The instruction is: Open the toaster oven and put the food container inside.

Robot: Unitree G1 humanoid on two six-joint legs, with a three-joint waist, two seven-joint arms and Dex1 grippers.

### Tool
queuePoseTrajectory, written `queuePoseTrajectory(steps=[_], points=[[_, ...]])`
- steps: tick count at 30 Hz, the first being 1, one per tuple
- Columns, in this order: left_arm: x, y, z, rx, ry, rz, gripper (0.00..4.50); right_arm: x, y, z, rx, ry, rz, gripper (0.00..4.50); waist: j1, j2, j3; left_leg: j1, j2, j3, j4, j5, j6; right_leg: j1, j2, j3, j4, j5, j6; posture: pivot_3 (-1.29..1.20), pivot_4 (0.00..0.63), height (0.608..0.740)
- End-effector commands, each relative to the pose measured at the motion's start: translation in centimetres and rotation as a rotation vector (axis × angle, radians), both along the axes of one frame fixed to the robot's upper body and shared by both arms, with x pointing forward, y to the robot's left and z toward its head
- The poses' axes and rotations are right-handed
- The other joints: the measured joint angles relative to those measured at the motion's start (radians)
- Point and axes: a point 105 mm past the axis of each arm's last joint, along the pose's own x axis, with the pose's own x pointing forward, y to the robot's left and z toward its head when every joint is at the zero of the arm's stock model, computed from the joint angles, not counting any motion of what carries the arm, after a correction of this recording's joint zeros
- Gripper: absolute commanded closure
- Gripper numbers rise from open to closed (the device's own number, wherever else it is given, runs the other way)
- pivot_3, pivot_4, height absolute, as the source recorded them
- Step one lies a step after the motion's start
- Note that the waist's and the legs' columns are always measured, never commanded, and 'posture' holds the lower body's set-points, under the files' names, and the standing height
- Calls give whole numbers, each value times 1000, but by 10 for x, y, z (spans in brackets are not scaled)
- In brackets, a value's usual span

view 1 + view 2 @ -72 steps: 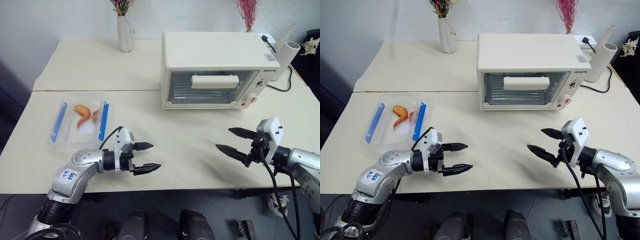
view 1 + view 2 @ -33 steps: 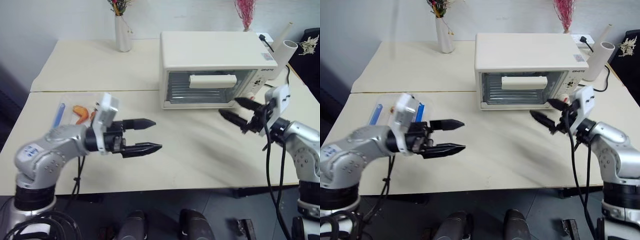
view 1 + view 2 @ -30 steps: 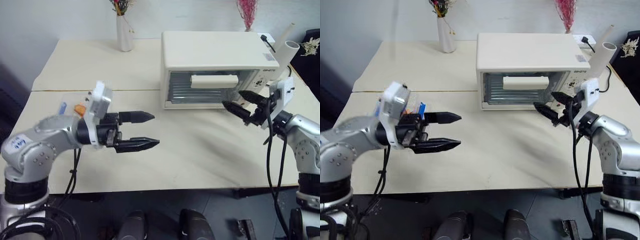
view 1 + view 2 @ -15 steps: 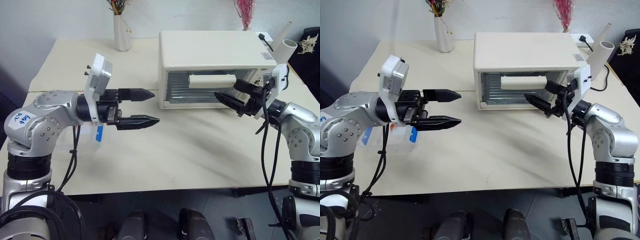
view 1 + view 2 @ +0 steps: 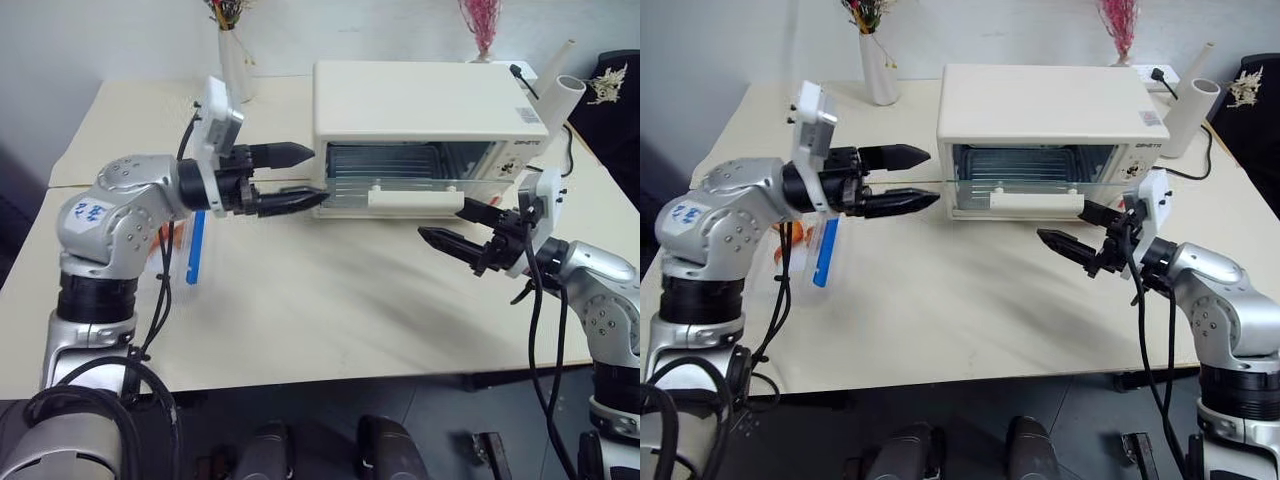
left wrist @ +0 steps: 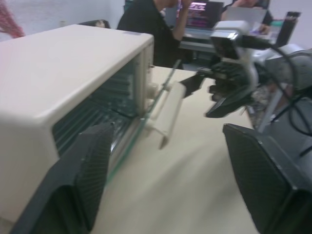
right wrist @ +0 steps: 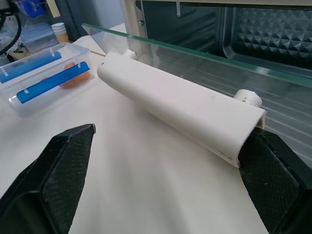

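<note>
The cream toaster oven [image 5: 425, 100] stands at the back of the table. Its glass door [image 7: 204, 53] is swung partly down, and the wire rack shows inside. The white bar handle [image 5: 404, 198] sticks out toward me. My right gripper [image 5: 446, 220] hangs open at the handle's right end, with one finger hooked behind it. My left gripper [image 5: 303, 176] is open and empty at the oven's left front corner. The food container [image 7: 44, 73] lies on the table at the left, its blue clip strip [image 5: 193, 260] partly hidden behind my left arm.
A white vase [image 5: 228, 60] stands at the back left. A white tube [image 5: 558, 95] and a black cord [image 5: 520, 75] sit behind the oven at the right. A seam [image 5: 70, 183] joins two tables. A person [image 6: 151, 24] sits in the room beyond.
The oven door was shut half a second ago and now hangs open. My right gripper has come back toward me and down. My left gripper has reached forward to the oven's left corner.
</note>
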Motion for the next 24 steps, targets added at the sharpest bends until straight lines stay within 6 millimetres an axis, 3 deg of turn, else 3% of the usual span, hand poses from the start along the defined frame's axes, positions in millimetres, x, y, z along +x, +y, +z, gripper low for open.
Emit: queuePoseTrajectory(steps=[1,9,19,24], points=[[18,-4,10,32,-101,71,2055,-10,11,13,15,-63,54,0,0,0,0,0,0,0,0,0,0,0,0,0,0,0,0,0,150,740],[41,-18,8,69,-134,98,4466,-12,12,8,15,-57,54,0,-2,0,0,-1,0,0,0,0,0,0,0,-1,0,0,0,0,150,740],[30,-28,-24,160,-98,-4,4488,-16,3,6,23,-55,-6,0,0,-1,0,-1,0,0,0,0,0,-1,0,-1,0,0,0,0,150,740],[24,-37,-35,166,-76,-42,4488,-16,-15,1,-38,-48,-108,0,7,-1,0,-1,0,0,1,0,0,-1,0,-1,0,0,0,0,150,740]])
